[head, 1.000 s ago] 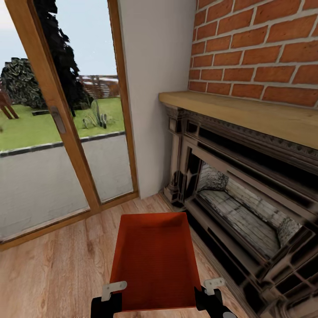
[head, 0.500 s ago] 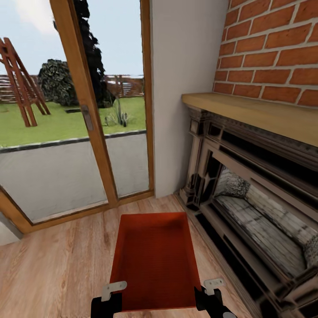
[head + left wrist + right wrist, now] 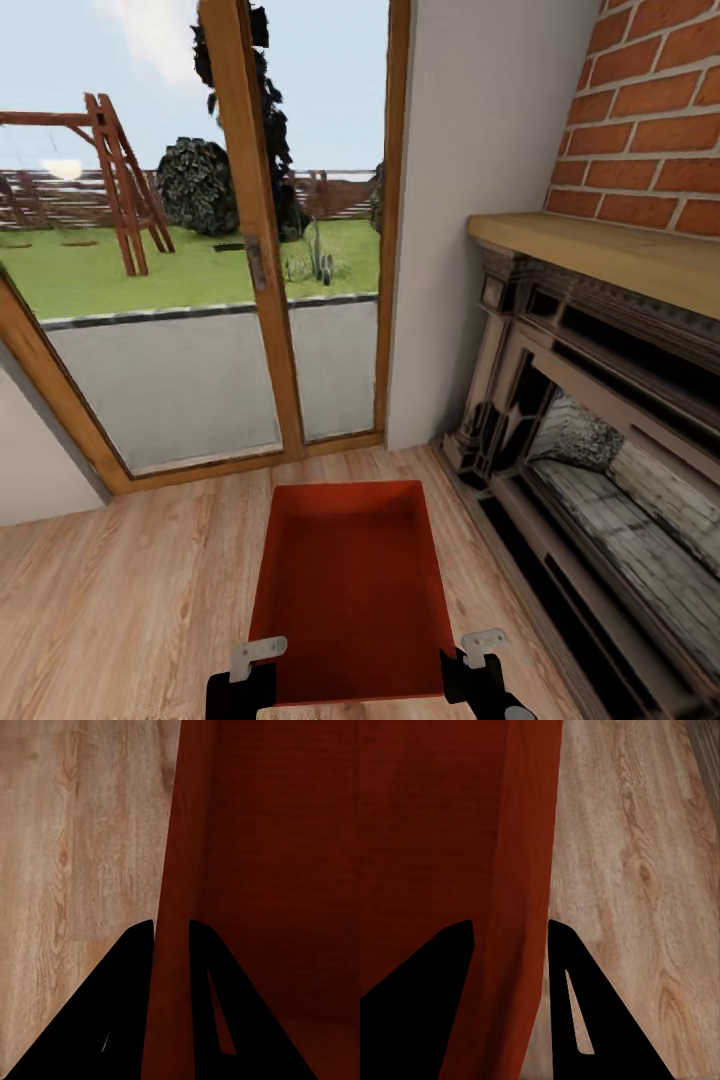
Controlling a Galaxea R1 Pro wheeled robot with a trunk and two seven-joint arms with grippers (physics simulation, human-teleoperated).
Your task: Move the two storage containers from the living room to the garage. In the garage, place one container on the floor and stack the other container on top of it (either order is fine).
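Note:
One orange-red open-topped storage container (image 3: pixel 345 590) hangs in front of me over the living room's light wood-plank flooring (image 3: pixel 130 600). My left gripper (image 3: pixel 258 655) is shut on its near left wall, and my right gripper (image 3: pixel 482 645) on its near right wall. In the left wrist view the black fingers of the left gripper (image 3: pixel 171 930) pinch the thin red wall (image 3: pixel 262 870). The right wrist view shows the right gripper (image 3: pixel 510 926) clamped the same way on the container (image 3: pixel 435 832). The garage is out of view.
Wood-framed glass doors (image 3: pixel 250 260) stand ahead, with a lawn and swing frame outside. A white wall section (image 3: pixel 470 200) separates them from the brick-sided fireplace (image 3: pixel 600 430) and its wooden mantel (image 3: pixel 620 255), close on my right.
The whole view has swung left: the fireplace slid toward the right edge and more of the glass doors came in. The container stays held the same way in both grippers.

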